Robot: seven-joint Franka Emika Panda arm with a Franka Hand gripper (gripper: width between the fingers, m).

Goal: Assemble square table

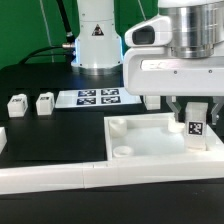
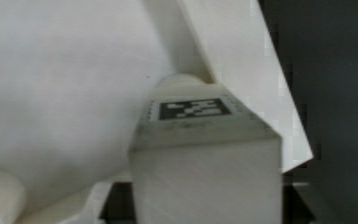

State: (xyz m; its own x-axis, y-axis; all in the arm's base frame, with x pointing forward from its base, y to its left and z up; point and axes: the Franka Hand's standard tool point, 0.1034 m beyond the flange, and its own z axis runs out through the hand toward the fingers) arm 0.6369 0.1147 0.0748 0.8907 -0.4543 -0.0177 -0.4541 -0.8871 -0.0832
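Observation:
The square table's white slab (image 1: 150,140) lies flat at the exterior view's right, rim up, with a round socket showing at its near left corner. A white tagged leg (image 1: 196,124) stands upright at the slab's right corner. My gripper (image 1: 196,128) comes down from above, and its fingers press both sides of this leg. In the wrist view the leg (image 2: 194,140) with its tag fills the middle. The dark fingers (image 2: 117,200) flank it closely, with the gripper (image 2: 202,202) shut on it. Two more legs (image 1: 17,104) (image 1: 44,102) stand on the black table at the left.
The marker board (image 1: 95,97) lies behind the slab, in front of the arm's white base (image 1: 95,40). A long white border wall (image 1: 60,178) runs along the front. Another white piece (image 1: 2,136) shows at the left edge.

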